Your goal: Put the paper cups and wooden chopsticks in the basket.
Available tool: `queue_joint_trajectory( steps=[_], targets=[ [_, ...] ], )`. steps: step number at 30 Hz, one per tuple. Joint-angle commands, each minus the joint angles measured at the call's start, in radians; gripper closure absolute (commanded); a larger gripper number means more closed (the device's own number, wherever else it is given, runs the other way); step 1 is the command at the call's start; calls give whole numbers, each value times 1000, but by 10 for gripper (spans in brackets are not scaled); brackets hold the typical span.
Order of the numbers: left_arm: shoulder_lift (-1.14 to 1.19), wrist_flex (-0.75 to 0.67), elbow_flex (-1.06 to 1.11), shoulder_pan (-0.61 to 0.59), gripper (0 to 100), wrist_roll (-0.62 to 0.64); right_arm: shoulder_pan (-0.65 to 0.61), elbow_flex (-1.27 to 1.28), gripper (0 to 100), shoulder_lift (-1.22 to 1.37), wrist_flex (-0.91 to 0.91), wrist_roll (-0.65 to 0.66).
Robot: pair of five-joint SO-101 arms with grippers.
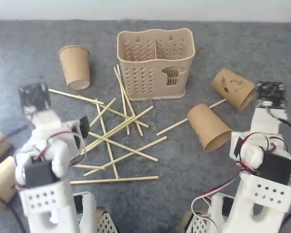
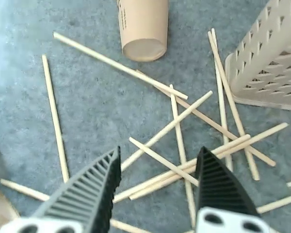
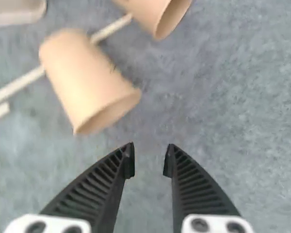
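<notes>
Wooden chopsticks (image 1: 121,128) strewn before basket (image 1: 155,63). Left gripper (image 2: 157,167) spread wide above them; right gripper (image 3: 149,160) parted, front-right of basket. Next: right gripper pinches a tipped cup.

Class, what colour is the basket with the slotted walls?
Beige; the basket shows best in the high view.

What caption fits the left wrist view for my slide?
Open left gripper above scattered chopsticks, with a cup and the basket nearby.
</notes>
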Motion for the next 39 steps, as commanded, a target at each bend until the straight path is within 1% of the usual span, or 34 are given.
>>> queue_joint_trajectory(
  steps=[1, 3, 5, 10, 14, 17, 20, 23, 31, 35, 39],
  targets=[
    [-72, -74, 87, -5, 764, -35, 15, -43, 864, -18, 74, 121],
    [-74, -124, 139, -3, 764, -35, 10, -32, 864, -18, 73, 195],
    [-75, -183, 189, -3, 764, -35, 10, 8, 853, -18, 25, 279],
    [-83, -345, 320, -6, 765, -32, 8, 149, 723, -19, -176, 402],
    [-83, -526, 433, -28, 765, -32, -33, 284, 728, -33, -337, 471],
    [-83, -605, 470, -57, 765, -32, -74, 436, 729, -122, -506, 479],
    [-83, -611, 472, -60, 765, -32, -130, 585, 728, -268, -607, 477],
    [-83, -611, 473, -58, 765, -32, -174, 701, 728, -427, -610, 476],
    [-83, -660, 499, -57, 765, -32, -179, 951, 728, -731, -622, 485],
    [-83, -661, 499, -57, 765, -32, -177, 1054, 728, -819, -717, 483],
    [-83, -661, 499, -57, 765, -32, -177, 1054, 730, -806, -779, 456]
  ],
)
